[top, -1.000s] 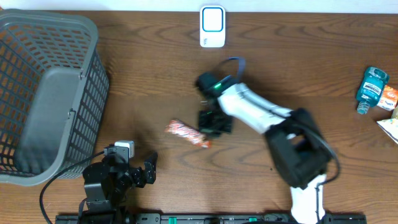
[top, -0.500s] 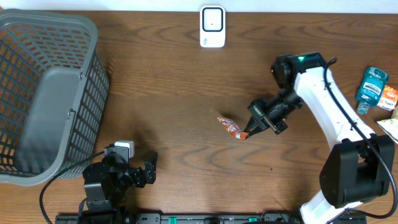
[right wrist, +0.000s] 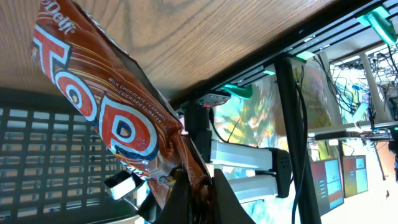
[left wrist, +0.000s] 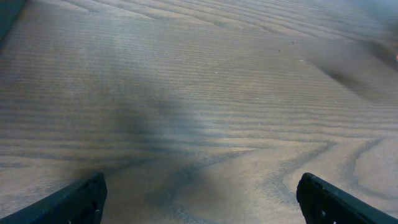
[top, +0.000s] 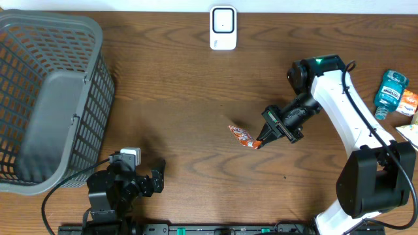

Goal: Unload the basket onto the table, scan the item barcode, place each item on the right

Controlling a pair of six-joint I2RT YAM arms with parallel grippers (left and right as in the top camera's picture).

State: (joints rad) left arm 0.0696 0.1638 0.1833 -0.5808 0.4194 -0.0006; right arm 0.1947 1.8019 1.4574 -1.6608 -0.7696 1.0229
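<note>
A brown wooden surface (top: 163, 85) fills the overhead view. A dark plastic basket (top: 98, 39) stands at its left end, and a small white scanner (top: 223, 27) sits at the middle of the far edge. A blue mouthwash bottle (top: 390, 91) and some packets (top: 410, 103) lie at the right end.

The task's thing, a candy bar (top: 243, 135) in a red and brown wrapper, is near the middle of the surface. The right pincer (top: 262, 140) is clamped tight on one crimped end of it. In the right wrist view the bar (right wrist: 106, 112) juts out from the closed fingers (right wrist: 199, 186) and appears to hang clear of the wood, though the overhead view does not settle that. The left pincer (top: 157, 176) rests at the near left corner, spread wide with nothing between its fingers, and the left wrist view shows only bare wood ahead of the left pincer (left wrist: 202, 199).

So the pick-up looks done, but the scan itself is not. The bar is well apart from the scanner, with open wood between them. No barcode can be seen, as only the printed front faces the wrist camera. What seems left is to carry the bar to the scanner and turn the barcode side toward its window.
</note>
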